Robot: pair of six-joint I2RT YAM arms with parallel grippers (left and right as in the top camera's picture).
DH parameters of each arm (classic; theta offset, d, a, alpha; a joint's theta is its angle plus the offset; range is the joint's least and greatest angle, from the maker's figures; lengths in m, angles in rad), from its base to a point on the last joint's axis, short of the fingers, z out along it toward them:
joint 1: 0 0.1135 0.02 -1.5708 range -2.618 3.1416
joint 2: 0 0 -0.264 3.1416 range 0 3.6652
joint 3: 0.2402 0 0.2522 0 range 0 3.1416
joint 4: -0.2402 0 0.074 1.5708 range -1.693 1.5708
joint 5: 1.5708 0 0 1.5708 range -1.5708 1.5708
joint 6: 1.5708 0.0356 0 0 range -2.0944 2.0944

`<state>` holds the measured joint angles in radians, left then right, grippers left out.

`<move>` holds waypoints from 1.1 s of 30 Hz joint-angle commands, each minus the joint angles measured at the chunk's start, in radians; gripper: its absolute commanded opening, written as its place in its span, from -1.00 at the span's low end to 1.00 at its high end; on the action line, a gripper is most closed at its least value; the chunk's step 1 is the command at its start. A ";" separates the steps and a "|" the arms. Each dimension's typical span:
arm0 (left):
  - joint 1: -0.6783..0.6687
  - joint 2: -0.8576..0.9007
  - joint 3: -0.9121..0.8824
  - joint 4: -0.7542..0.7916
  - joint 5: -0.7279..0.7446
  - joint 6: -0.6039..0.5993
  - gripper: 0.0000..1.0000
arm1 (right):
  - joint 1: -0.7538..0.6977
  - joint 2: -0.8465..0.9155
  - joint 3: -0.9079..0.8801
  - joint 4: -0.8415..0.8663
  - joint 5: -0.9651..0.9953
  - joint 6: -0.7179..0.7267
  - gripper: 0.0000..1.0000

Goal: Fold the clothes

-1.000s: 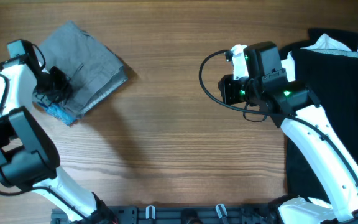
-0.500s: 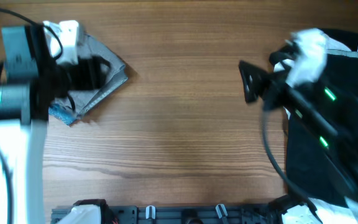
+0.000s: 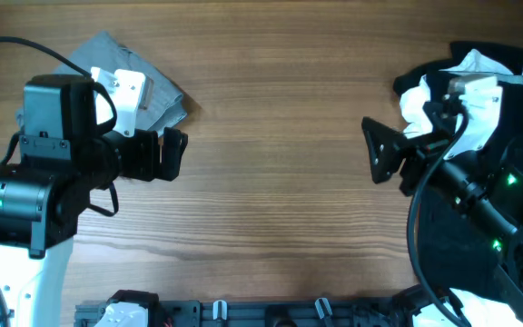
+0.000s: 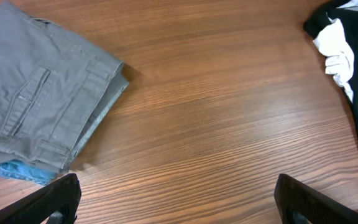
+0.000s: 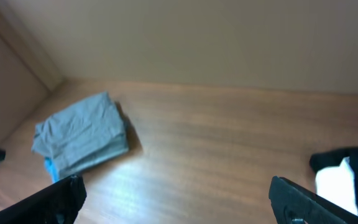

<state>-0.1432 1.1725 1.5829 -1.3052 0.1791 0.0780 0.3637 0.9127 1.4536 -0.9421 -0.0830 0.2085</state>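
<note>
The clothes lie in two places. Folded grey shorts point(image 4: 39, 102) rest at the table's far left on a light-blue piece point(image 4: 18, 172); in the overhead view my left arm covers most of the shorts point(image 3: 157, 94). A large black garment point(image 3: 516, 127) with a white piece point(image 3: 473, 65) on it is heaped at the right edge. My left gripper point(image 3: 169, 154) hovers just right of the shorts, open and holding nothing point(image 4: 179, 208). My right gripper point(image 3: 381, 156) hangs open and empty point(image 5: 179, 202) left of the black heap.
Bare wooden tabletop point(image 3: 271, 182) stretches between the two grippers. A black rail with clips point(image 3: 271, 313) runs along the front edge. In the right wrist view the shorts point(image 5: 82, 134) lie far off at the left.
Both grippers have opened. The left one has come off the shorts' left edge and swung to their right side. The right arm has drawn back toward the black heap.
</note>
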 commanded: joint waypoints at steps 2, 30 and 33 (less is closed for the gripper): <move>-0.004 0.003 -0.005 0.002 -0.013 0.019 1.00 | 0.000 0.014 -0.006 -0.025 -0.108 0.005 0.99; -0.004 0.003 -0.005 0.002 -0.013 0.019 1.00 | -0.159 -0.468 -0.804 0.701 0.110 -0.181 0.99; -0.004 0.003 -0.005 0.002 -0.013 0.019 1.00 | -0.198 -0.574 -0.963 0.757 0.110 -0.112 0.99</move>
<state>-0.1432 1.1725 1.5806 -1.3060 0.1715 0.0780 0.2035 0.4377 0.6327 -0.2276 0.0067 -0.0196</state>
